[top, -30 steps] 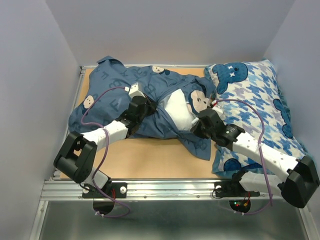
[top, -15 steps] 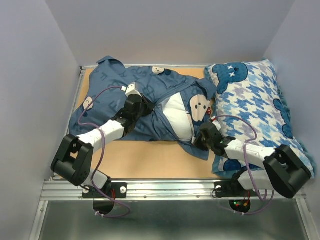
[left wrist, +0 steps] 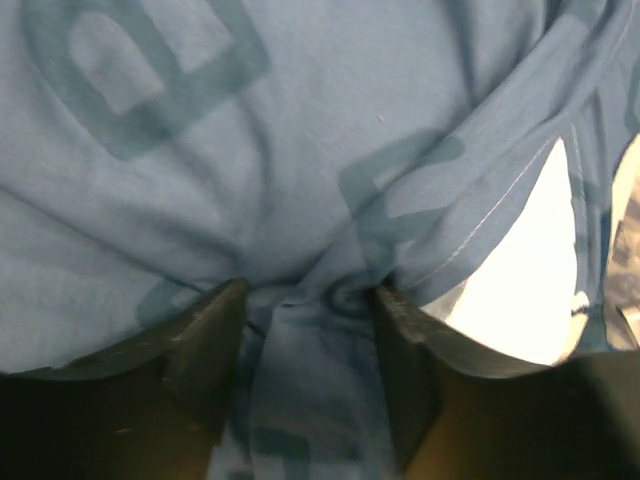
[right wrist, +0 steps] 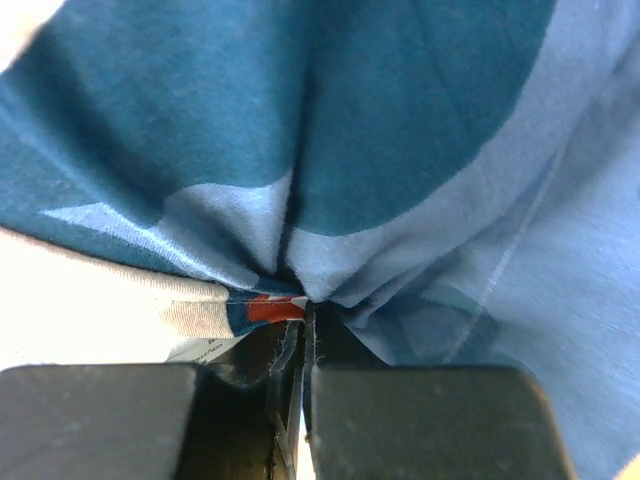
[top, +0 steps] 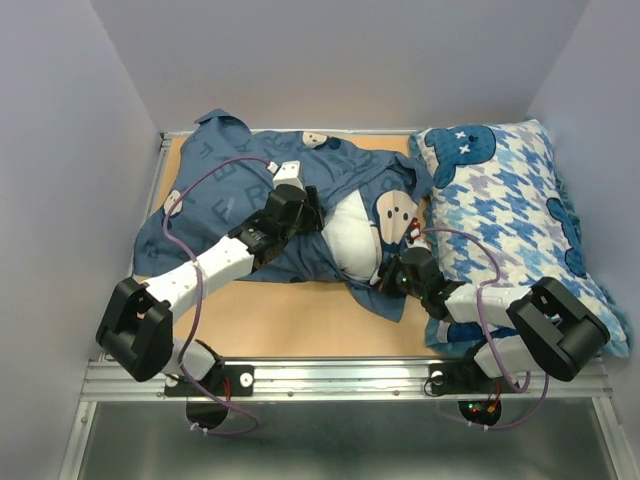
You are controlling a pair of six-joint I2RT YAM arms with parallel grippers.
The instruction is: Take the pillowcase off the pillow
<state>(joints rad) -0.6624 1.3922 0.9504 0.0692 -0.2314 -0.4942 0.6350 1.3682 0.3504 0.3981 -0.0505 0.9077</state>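
The dark slate-blue pillowcase (top: 225,205) lies across the left and middle of the table, and the white pillow (top: 352,232) bulges out of its open mouth. My left gripper (top: 306,206) is held above the case just left of that opening. In the left wrist view its fingers (left wrist: 205,340) stand apart, with a loose fold of the pillowcase (left wrist: 300,150) lying between them and the pillow (left wrist: 520,280) showing at right. My right gripper (top: 392,276) sits at the case's near right corner. It is shut on the bunched hem of the pillowcase (right wrist: 400,150), beside a small red tag (right wrist: 272,307).
A blue-and-white houndstooth pillow (top: 510,200) with cartoon figures fills the right side, with the right arm lying along its near edge. Bare wooden tabletop (top: 290,320) shows in front of the case. Grey walls close in on the left, back and right.
The left gripper has opened, letting go of the fabric, and has moved a little to the right. The right gripper has pulled the case's corner nearer, baring more of the white pillow.
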